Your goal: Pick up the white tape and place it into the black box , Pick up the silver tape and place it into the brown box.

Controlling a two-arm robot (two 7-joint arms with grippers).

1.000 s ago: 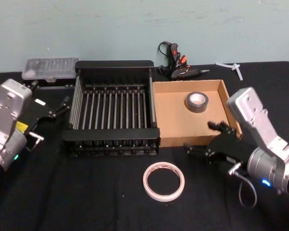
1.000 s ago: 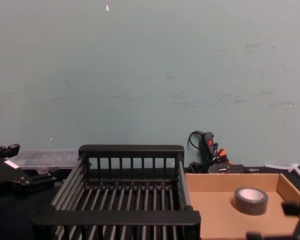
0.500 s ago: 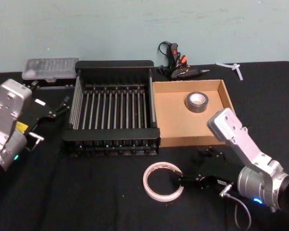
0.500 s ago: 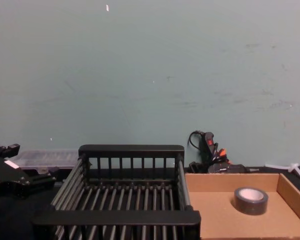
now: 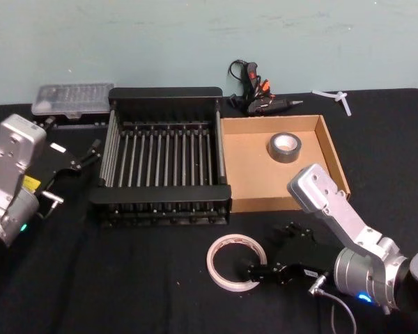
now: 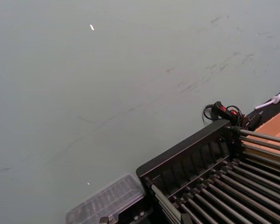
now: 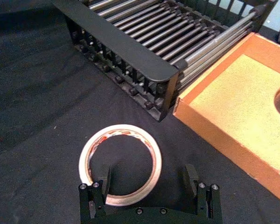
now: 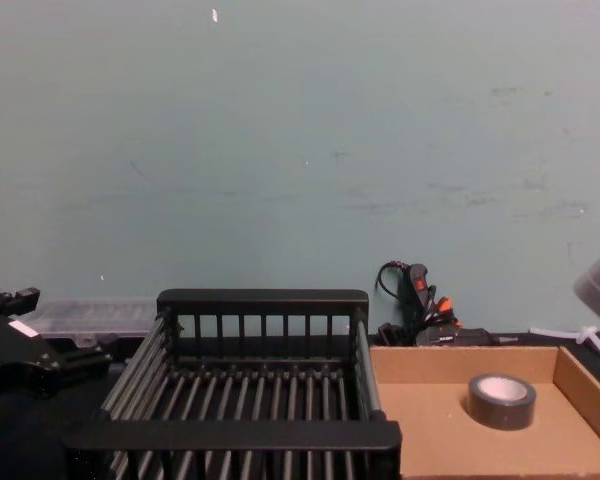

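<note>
White tape (image 7: 120, 164): flat roll, red print on the band, lying on the black cloth in front of the black box (image 5: 164, 159), not yet lifted. Right gripper (image 7: 148, 182): low over the cloth at the roll's near-right edge, jaws spread wide and holding nothing. One finger (image 7: 104, 179) stands over the roll's inner edge at the hole, the other (image 7: 191, 180) on bare cloth outside the band; roughly half the ring lies between them.

Step in hand, as judged: seizing the roll. Best practice would be to straddle a single wall of the band (one finger inside the hole, one outside), settle fully down to the cloth before closing, and lift straight up to clear the crate's thick front rim.

Silver tape (image 5: 284, 147): resting inside the brown box (image 5: 247, 176), toward its far right corner, so that half looks done.

Left gripper (image 5: 73, 161): parked left of the crate, open.
</note>
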